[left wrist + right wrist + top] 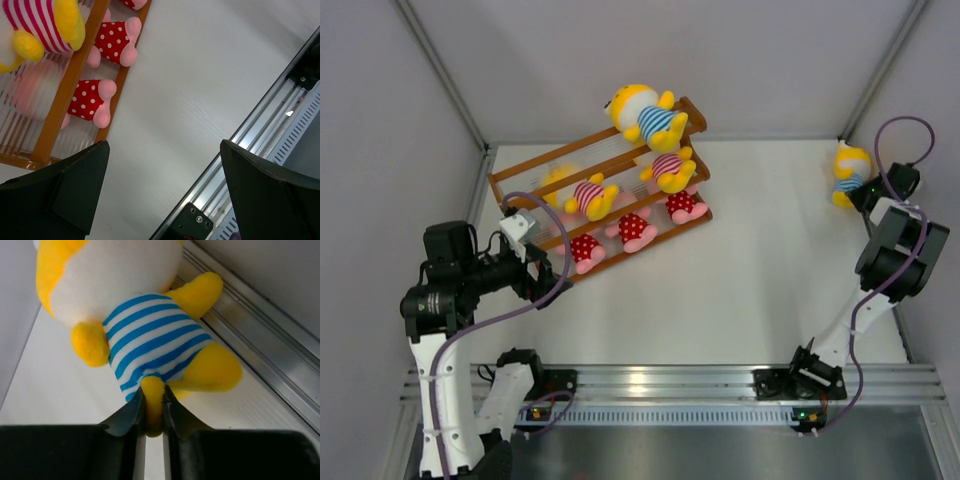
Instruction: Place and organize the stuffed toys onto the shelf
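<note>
Jaws on the right arm, seen from above, were closed on a blue-striped yellow toy (849,172) at the far right of the desk (770,280), close to the side wall and well apart from the shelf (525,170). Jaws on the left arm sat just beside the shelf's near left end; from that height I could not tell how they stood. A second blue-striped toy (645,113) lay on the top tier. Two pink-striped yellow toys (590,195) were on the middle tier, and three pink dotted toys (635,230) lined the lowest tier.

From the left wrist, both dark fingers (70,195) stood wide apart with nothing between them, over bare desk. The shelf's orange bar ran up the left of that picture. Two of the pink dotted toys rested against it, and a pink-striped one lay above them.

From the right wrist, the fingertips (131,412) were pinched on one yellow foot of the blue-striped yellow toy. Its body filled the view beyond them, beside an aluminium rail (250,325) at the desk's edge.
</note>
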You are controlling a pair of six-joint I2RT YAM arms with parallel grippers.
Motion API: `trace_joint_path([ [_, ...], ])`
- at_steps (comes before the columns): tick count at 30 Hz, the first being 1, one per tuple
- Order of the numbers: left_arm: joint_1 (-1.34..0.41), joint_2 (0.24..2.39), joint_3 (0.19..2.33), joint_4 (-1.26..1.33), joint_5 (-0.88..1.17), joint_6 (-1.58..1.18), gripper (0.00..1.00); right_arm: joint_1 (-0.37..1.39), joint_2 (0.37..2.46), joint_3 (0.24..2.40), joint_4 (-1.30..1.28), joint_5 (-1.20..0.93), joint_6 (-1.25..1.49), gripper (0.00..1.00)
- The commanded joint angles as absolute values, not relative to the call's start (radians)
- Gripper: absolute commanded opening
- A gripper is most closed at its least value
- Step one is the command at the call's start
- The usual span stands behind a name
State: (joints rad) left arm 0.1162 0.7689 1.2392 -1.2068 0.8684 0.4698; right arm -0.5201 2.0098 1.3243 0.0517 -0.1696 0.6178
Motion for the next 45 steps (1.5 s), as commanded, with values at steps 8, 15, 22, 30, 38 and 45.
trace_joint_path([
  [8, 0.123, 0.779, 1.285, -1.200, 0.857, 0.465, 0.98, -0.583, 1.922, 1.253, 0.043, -0.109, 0.601, 0.00],
  [15, 0.121, 0.825, 1.333, -1.201, 0.821, 0.469, 0.91, -0.551, 1.580, 1.049, 0.054, -0.126, 0.624, 0.00],
  [22, 0.098, 0.977, 1.478, -1.200, 0.734, 0.514, 0.87, -0.341, 1.121, 0.928, -0.202, -0.014, 0.604, 0.00],
  [30, -0.182, 1.149, 1.730, -1.200, 0.760, 0.414, 0.98, 0.185, 0.827, 1.029, -0.455, 0.260, 0.646, 0.00],
  [38, -0.329, 1.311, 2.061, -1.187, 0.646, 0.413, 0.98, 0.549, 0.845, 1.253, -0.540, 0.344, 0.722, 0.00],
  [45, -0.586, 1.420, 2.181, -1.169, 0.394, 0.509, 0.98, 0.808, 0.971, 1.382, -0.468, 0.477, 0.716, 0.00],
])
